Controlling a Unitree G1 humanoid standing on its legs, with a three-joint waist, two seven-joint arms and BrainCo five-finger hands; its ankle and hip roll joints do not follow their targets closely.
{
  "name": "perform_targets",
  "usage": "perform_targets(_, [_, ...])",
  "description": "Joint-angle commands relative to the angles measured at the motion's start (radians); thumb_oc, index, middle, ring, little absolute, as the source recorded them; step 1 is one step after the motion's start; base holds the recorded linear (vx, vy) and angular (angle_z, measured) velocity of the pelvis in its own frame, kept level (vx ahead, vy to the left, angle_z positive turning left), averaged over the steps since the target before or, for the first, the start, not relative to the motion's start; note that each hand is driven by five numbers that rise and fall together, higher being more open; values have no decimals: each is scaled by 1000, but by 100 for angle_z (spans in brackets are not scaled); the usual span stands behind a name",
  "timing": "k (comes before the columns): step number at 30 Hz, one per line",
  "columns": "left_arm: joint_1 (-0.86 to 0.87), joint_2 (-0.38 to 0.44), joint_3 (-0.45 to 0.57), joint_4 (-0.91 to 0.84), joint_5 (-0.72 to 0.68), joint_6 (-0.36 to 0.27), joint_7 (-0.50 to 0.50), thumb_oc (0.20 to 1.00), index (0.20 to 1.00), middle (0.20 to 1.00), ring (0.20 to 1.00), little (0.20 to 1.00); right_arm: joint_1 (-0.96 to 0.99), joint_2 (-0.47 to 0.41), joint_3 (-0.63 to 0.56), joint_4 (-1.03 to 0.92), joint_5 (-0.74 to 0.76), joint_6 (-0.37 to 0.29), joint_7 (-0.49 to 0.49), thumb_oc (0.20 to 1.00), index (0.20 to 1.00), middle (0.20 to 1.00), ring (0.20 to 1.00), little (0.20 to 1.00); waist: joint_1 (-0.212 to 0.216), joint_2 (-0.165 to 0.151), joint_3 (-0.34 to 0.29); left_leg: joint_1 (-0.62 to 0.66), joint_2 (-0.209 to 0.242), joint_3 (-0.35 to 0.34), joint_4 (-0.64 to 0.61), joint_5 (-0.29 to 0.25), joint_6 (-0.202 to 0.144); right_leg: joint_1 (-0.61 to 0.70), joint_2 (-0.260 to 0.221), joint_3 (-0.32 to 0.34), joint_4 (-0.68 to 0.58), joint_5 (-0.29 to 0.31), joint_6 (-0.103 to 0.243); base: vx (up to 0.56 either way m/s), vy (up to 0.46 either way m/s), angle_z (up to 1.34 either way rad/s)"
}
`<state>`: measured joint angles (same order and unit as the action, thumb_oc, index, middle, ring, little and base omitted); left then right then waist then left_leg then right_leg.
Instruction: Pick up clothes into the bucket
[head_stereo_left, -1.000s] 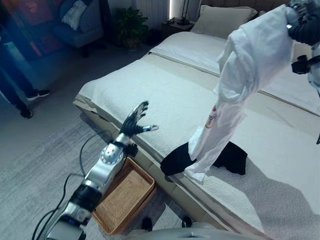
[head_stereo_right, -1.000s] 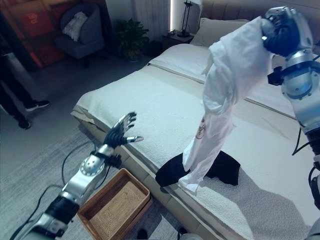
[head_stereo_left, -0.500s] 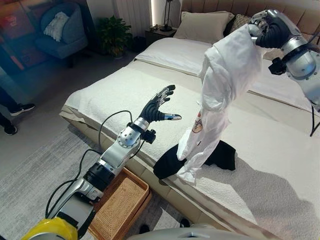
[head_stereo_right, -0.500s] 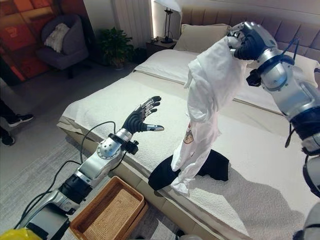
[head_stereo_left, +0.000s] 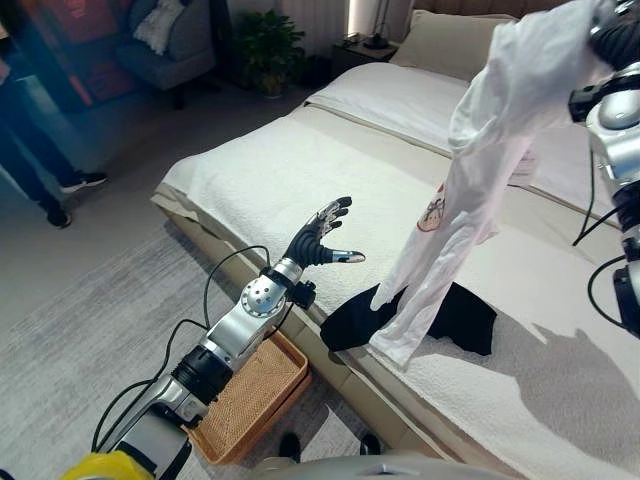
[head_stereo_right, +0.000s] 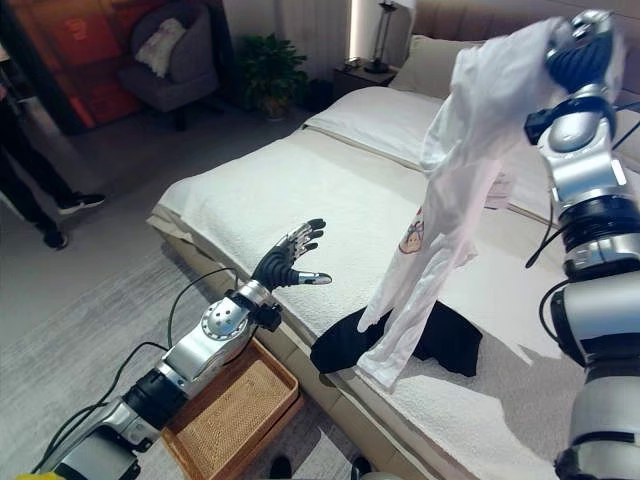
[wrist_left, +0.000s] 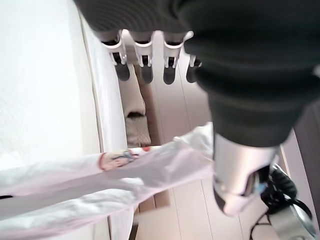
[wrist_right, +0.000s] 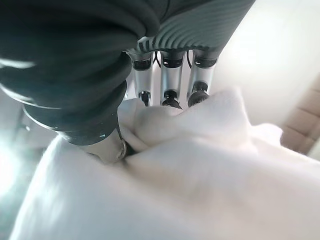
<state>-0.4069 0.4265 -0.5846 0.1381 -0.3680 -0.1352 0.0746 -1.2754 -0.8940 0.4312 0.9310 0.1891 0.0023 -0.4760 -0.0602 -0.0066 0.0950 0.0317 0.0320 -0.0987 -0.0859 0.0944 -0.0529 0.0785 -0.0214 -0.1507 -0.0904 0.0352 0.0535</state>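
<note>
**White shirt held high, basket low at lower left**

Right hand (head_stereo_right: 580, 55) sits at the upper right of the right eye view, fingers curled into a bunch of the white shirt (head_stereo_right: 455, 170), which I have lifted well above the bed (head_stereo_right: 300, 200). The shirt's long axis runs down and leftward; its hem hangs just over a black garment (head_stereo_right: 440, 340) lying near the bed's edge. My left hand (head_stereo_right: 290, 262) is at frame centre, fingers spread, holding nothing, and it is the nearer one to the wicker basket (head_stereo_right: 225, 420) on the floor at lower left.

Left eye view: the basket (head_stereo_left: 250, 400) lies down and left of the shirt, beyond the bed's edge, so I judge the carry must go that way.

Left wrist view: straight fingers (wrist_left: 145, 70), the shirt (wrist_left: 100, 175) stretched across beyond them.

Right wrist view: fingers (wrist_right: 170, 92) and thumb pinching white cloth (wrist_right: 200, 165).
</note>
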Motion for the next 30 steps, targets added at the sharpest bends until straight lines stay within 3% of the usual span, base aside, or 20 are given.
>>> perform_targets(1, [-18, 23, -3, -4, -1, -35, 10, 1000, 1000, 1000, 1000, 1000, -259, -98, 70, 0, 26, -102, -94, 200, 200, 200, 200, 200, 13, -105, -47, -9, -10, 3, 39, -66, -18, -15, -56, 38, 19, -6, 70, 52, -1, 13])
perform_targets(7, [-6, 22, -35, 18, -18, -34, -7, 1000, 1000, 1000, 1000, 1000, -503, -175, 221, 121, 167, -153, -95, 200, 200, 200, 200, 200, 11, -121, -68, 6, -15, -7, 44, -88, -22, 2, -57, 34, 19, -20, 71, 56, -1, 6])
perform_targets(16, [45, 22, -62, 40, -35, -19, -29, 1000, 1000, 1000, 1000, 1000, -633, -211, 276, 174, 269, -202, -137, 200, 200, 200, 200, 200, 9, -116, -86, 6, -20, -15, 53, -101, -23, 9, -62, 31, 18, -28, 72, 39, 1, 2])
perform_targets(20, [63, 23, -73, 46, -31, -15, -38, 1000, 1000, 1000, 1000, 1000, -624, -216, 303, 207, 252, -185, -113, 200, 200, 200, 200, 200, 12, -113, -86, 3, -22, -18, 53, -102, -24, 9, -63, 31, 19, -31, 70, 0, 0, 0])
perform_targets(29, [125, 45, -53, 24, -25, -6, -56, 1000, 1000, 1000, 1000, 1000, -494, -177, 359, 320, 146, -83, 56, 200, 200, 200, 200, 200, 16, -103, -56, -4, -24, -13, 54, -97, -22, -4, -64, 36, 21, -25, 67, 0, 0, 0])
perform_targets(30, [142, 49, -45, 18, -24, -3, -58, 1000, 1000, 1000, 1000, 1000, -458, -165, 348, 321, 127, -73, 72, 479, 479, 479, 479, 479, 15, -100, -49, -7, -24, -12, 54, -95, -21, -9, -63, 38, 22, -25, 66, 0, 0, 0])
